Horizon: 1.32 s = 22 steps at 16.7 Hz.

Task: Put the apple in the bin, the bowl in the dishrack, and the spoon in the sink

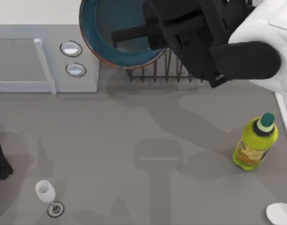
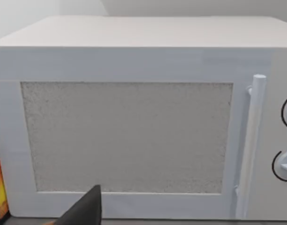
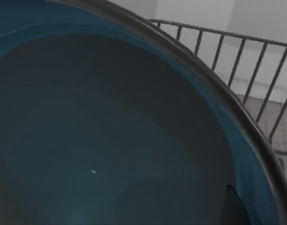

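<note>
1. The bowl (image 1: pixel 122 33) is large, round and deep, teal-blue inside with a reddish-brown rim. It sits at the upper centre of the top view, partly over the left end of the dishrack (image 1: pixel 162 70), whose black upright bars show just below it.
2. The right gripper (image 1: pixel 134 35) reaches in from the upper right, one dark finger lying across the bowl's inside; whether it clamps the rim I cannot tell.
3. In the right wrist view the bowl's blue interior (image 3: pixel 110 140) is very close, with the rack's bars (image 3: pixel 237 61) beyond its rim.
4. The left arm (image 1: pixel 0 161) rests at the left edge of the top view (its fingers are hidden there).
5. A white microwave (image 1: pixel 45 63) with two round knobs stands at upper left, just beside the bowl.
6. A yellow-green bottle (image 1: pixel 255 143) with a dark green cap stands at right; its orange label is too small to read.
7. A small white stemmed glass (image 1: pixel 46 193) stands at lower left.
</note>
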Motion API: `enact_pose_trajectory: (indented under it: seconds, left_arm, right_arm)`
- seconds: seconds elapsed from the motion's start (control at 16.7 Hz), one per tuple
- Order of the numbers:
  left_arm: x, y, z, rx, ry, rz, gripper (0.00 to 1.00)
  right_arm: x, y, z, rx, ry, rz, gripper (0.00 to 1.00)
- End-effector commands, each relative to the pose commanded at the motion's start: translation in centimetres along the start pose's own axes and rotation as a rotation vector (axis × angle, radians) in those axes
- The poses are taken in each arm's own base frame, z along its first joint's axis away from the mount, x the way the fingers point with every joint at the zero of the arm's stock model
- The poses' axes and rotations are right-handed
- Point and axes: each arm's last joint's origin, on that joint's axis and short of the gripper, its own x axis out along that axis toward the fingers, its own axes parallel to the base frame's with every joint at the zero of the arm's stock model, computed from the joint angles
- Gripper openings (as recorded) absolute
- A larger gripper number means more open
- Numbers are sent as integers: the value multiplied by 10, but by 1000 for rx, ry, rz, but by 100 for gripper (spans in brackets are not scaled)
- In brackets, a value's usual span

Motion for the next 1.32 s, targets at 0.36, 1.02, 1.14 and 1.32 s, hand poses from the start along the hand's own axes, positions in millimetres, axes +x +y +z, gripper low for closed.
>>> enact_pose_trajectory:
  seconds: [0.36, 1.02, 1.14, 1.32]
  left_arm:
    - [0, 0, 0, 0, 0, 0, 100]
    - [0, 0, 0, 0, 0, 0, 100]
    - [0, 0, 0, 0, 0, 0, 100]
    - [0, 0, 0, 0, 0, 0, 100]
  right_arm:
    - [-71, -9, 41, 110, -394, -154, 0]
    - [-49, -9, 42, 123, -426, -187, 0]
    - [-10, -3, 33, 117, -419, -189, 0]
    - [56, 5, 12, 138, -440, -183, 0]
